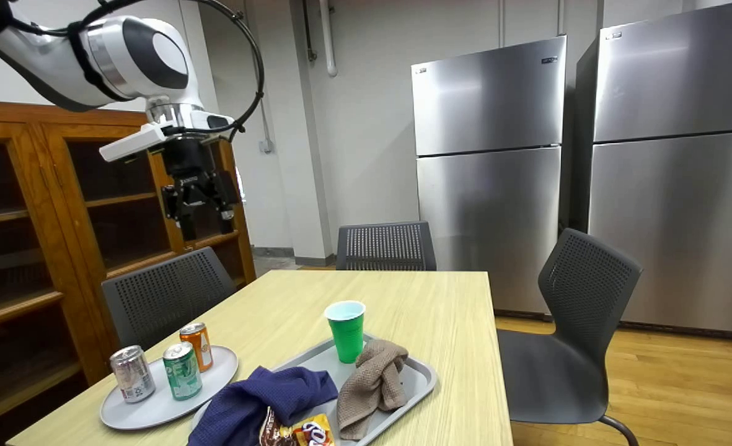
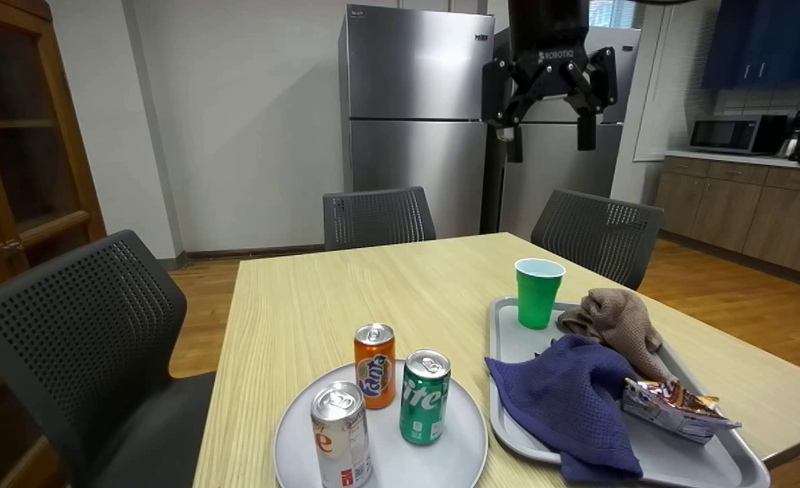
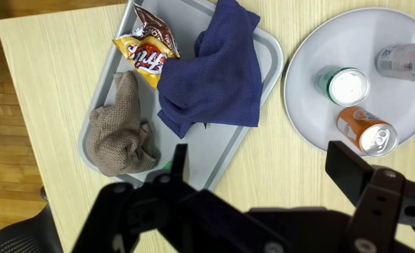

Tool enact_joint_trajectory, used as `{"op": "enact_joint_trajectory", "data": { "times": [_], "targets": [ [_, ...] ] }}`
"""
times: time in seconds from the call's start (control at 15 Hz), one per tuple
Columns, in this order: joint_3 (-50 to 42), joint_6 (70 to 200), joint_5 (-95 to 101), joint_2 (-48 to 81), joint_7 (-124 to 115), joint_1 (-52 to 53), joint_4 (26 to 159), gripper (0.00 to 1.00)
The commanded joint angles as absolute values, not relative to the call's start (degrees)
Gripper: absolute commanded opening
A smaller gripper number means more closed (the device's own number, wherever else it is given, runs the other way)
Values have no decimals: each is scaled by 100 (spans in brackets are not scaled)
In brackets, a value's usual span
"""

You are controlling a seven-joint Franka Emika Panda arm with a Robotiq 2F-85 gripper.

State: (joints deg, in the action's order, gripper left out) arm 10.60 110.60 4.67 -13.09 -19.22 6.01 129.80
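1. The fingers (image 2: 586, 132), spread wide and empty, hang well above the level of the grey tray (image 3: 211, 151) on the worktop (image 2: 318, 291).
2. The green cup (image 1: 347, 337) stands upright at one end of the tray (a finger hides most of it in the wrist view).
3. The brown cloth (image 3: 123, 140) lies crumpled in the tray, beside the cup; the blue cloth (image 3: 211, 80) drapes over the tray's rim.
4. Brown-and-yellow snack packaging (image 3: 151, 52) lies in the tray.
5. Just beside the tray, the round plate (image 2: 464, 434) carries an orange can (image 2: 374, 373), a green can (image 2: 425, 400) and a silver can (image 2: 342, 437), upright.
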Motion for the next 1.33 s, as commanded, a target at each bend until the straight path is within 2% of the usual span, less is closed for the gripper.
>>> {"op": "enact_joint_trajectory", "data": {
  "times": [0.0, 0.67, 1.27],
  "targets": [
    [1044, 11341, 756, -1234, -2472, 465, 13137, 100],
    [808, 11737, 1146, -979, -3781, 188, 13613, 100],
    [507, 12121, 769, -660, -4024, 174, 13893, 100]
  ]
}}
